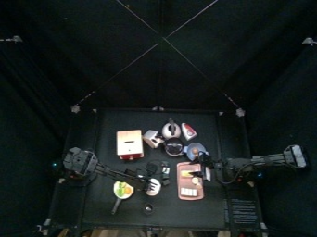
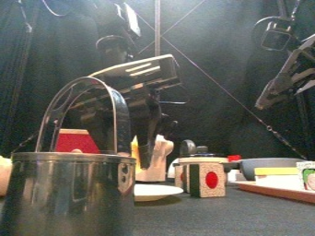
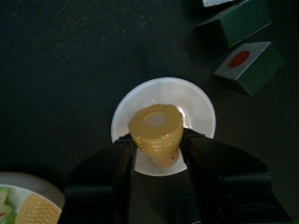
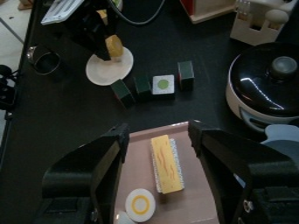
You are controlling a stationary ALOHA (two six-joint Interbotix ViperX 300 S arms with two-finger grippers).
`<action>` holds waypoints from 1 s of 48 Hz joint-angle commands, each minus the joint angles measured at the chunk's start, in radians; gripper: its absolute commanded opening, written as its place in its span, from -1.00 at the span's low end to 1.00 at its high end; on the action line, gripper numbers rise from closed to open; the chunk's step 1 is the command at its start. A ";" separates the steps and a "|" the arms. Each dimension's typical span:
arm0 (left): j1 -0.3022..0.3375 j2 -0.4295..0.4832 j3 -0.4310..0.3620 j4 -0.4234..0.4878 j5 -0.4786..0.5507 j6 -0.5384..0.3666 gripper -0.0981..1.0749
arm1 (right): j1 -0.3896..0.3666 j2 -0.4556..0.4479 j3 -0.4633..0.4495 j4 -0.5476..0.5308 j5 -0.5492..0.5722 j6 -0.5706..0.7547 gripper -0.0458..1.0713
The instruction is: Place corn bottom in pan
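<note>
Left wrist view shows you the left gripper (image 3: 158, 156) pinching the corn bottom (image 3: 156, 129) between widely spread jaws, just above the white disc (image 3: 128, 109) near the tabletop's front edge. The pan (image 3: 41, 184) lies just beside the disc, closer to the front left corner, with yellow and green pieces in it. Your right gripper (image 4: 160, 133) hovers with jaws spread and empty over the pinkish board (image 4: 140, 166), about midway between front and back, right of the middle.

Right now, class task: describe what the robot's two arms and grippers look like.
Both arms are black with chunky jointed segments. The left gripper and right gripper each have two broad, matte black jaws. Dark cables loop above the arms in the front view. Light striped markings are visible on the left arm.
</note>
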 commanded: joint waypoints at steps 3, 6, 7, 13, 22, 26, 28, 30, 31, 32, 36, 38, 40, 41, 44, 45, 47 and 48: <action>0.003 -0.037 -0.003 0.008 0.005 0.008 0.24 | 0.002 0.003 -0.009 0.005 -0.003 0.000 0.69; 0.003 -0.049 0.009 0.018 0.006 0.025 0.24 | 0.002 0.003 -0.009 0.003 -0.003 0.000 0.69; 0.003 -0.057 0.017 0.025 0.006 0.034 0.24 | 0.002 0.003 -0.009 0.005 -0.003 0.000 0.69; 0.003 -0.126 0.057 0.038 0.006 0.140 0.24 | 0.002 0.003 -0.009 0.002 -0.003 0.000 0.69; 0.000 -0.221 0.124 0.012 0.005 0.359 0.24 | 0.002 0.005 -0.009 -0.003 -0.003 0.000 0.69; -0.005 -0.259 0.166 -0.025 0.006 0.472 0.24 | 0.002 0.003 -0.009 -0.002 -0.003 0.000 0.69; -0.008 -0.270 0.179 -0.052 0.006 0.509 0.24 | 0.002 0.005 -0.009 -0.003 -0.003 0.000 0.69; -0.009 -0.279 0.192 -0.086 0.006 0.541 0.24 | 0.002 0.003 -0.009 -0.003 -0.003 0.000 0.69; -0.011 -0.282 0.196 -0.103 0.006 0.557 0.24 | 0.002 0.003 -0.009 -0.003 -0.003 0.000 0.69; -0.011 -0.287 0.206 -0.124 0.006 0.574 0.24 | 0.002 0.003 -0.009 -0.003 -0.003 0.000 0.69; -0.011 -0.301 0.232 -0.173 0.009 0.620 0.24 | 0.003 0.003 -0.009 -0.003 -0.003 0.000 0.69; -0.012 -0.308 0.244 -0.190 0.009 0.640 0.25 | 0.002 0.003 -0.008 -0.003 -0.003 0.000 0.69; -0.015 -0.321 0.256 -0.204 0.011 0.660 0.25 | 0.002 0.003 -0.008 -0.003 -0.003 0.000 0.69; -0.017 -0.325 0.261 -0.210 0.011 0.664 0.25 | 0.002 0.003 -0.006 -0.003 -0.003 0.000 0.69; -0.026 -0.342 0.275 -0.218 0.011 0.672 0.25 | 0.002 0.003 -0.006 -0.003 -0.003 0.000 0.69; -0.029 -0.345 0.281 -0.218 0.011 0.672 0.25 | 0.002 0.003 -0.006 -0.003 -0.003 0.000 0.69; -0.035 -0.356 0.291 -0.219 0.012 0.672 0.25 | 0.002 0.003 -0.006 -0.003 -0.003 0.000 0.69; -0.037 -0.357 0.296 -0.219 0.012 0.670 0.25 | 0.002 0.003 -0.006 -0.003 -0.003 -0.002 0.69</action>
